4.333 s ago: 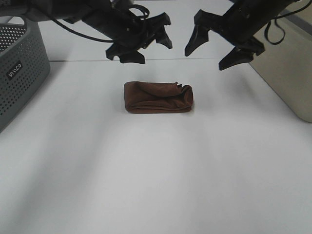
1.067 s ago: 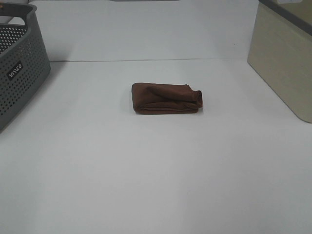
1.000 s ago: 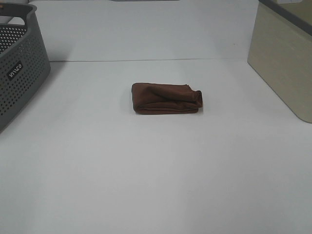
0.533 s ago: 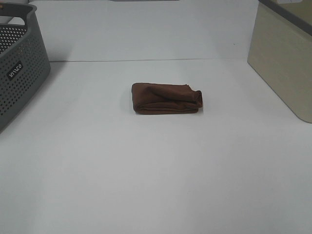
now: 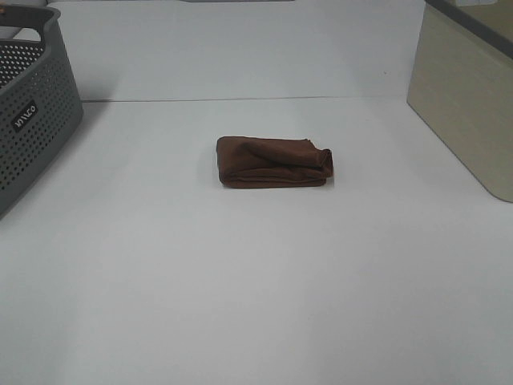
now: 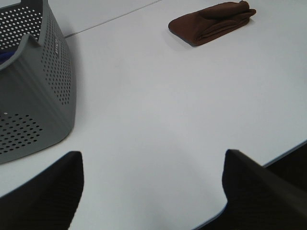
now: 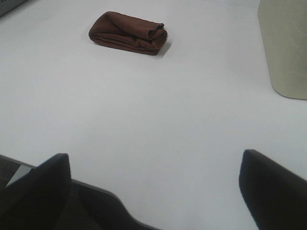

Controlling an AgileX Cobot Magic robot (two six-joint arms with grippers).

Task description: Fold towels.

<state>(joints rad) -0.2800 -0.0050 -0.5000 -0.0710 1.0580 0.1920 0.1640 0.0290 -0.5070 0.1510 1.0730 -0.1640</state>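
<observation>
Left wrist view first: the left gripper [image 6: 152,191] has its two dark fingers [image 6: 41,196] spread wide with nothing between them, only bare white table [image 6: 153,124] showing in the gap. It sits back near the table's edge, off the surface as far as I can tell. Out beyond it, at about one o'clock, lies the towel [image 6: 211,23], a dark reddish-brown cloth folded into a compact oblong, well apart from the fingers. At about ten o'clock stands the grey perforated basket [image 6: 33,91], on the table.

The right gripper [image 7: 158,191] is the same: fingers [image 7: 273,187] wide apart, empty, hanging over the near table edge. The towel sits at about eleven o'clock from it, far off, its rolled, rumpled end turned toward the beige container [image 7: 284,48], which stands at about one o'clock.

From the high camera neither arm shows at all. The towel [image 5: 274,162] lies alone a little above the middle of the white table [image 5: 256,281], flat and folded, long side running across, with the thicker, bunched end on the right. The basket [image 5: 32,112] is at its nine-to-ten o'clock by the left edge, the beige container [image 5: 469,96] at two to three o'clock by the right edge; both stand well apart from the cloth. I can't make out any tag on it.
</observation>
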